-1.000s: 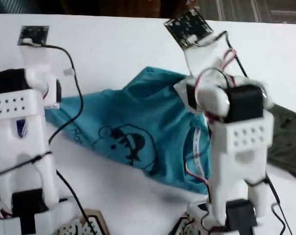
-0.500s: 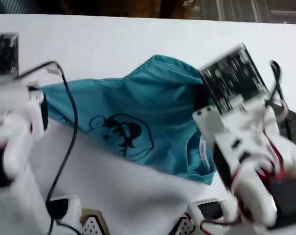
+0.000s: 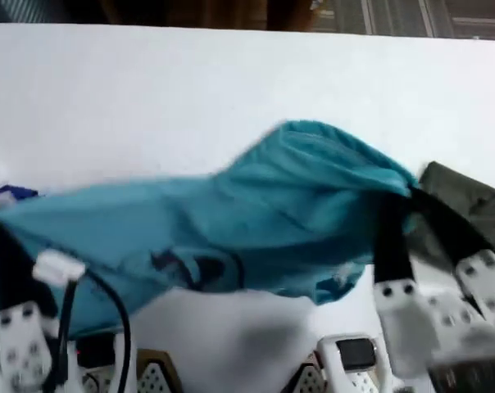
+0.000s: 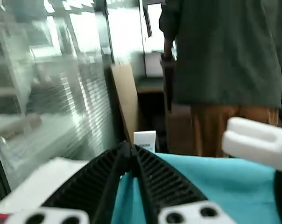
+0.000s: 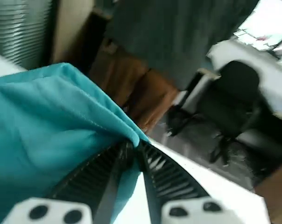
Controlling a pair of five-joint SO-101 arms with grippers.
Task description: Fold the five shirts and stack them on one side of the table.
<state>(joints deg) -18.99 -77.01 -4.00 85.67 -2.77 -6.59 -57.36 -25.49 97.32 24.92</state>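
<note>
Left pincer: the left pincer has its black ribbed jaws pressed together at the tips, pinching one edge of the teal cotton shirt.
Right pincer: the right pincer is likewise clamped tip to tip on a bunched corner at the opposite end of the shirt.
Shirt relative to pincers: it hangs stretched between the two, raised off the white table. Its middle sags and its dark cartoon print faces the arms.
Beside the right pincer: a dark green garment lies rumpled near the table's right edge, just past the held corner.
Beside the left pincer: a scrap of dark blue cloth shows at the left edge, too little to identify.
Done: no folded shirt or stack shows anywhere on the table.
Left: by my reading the job is at an early stage. The teal shirt needs laying flat and folding, the green one looks unfolded, and the stacking has not begun.
</note>
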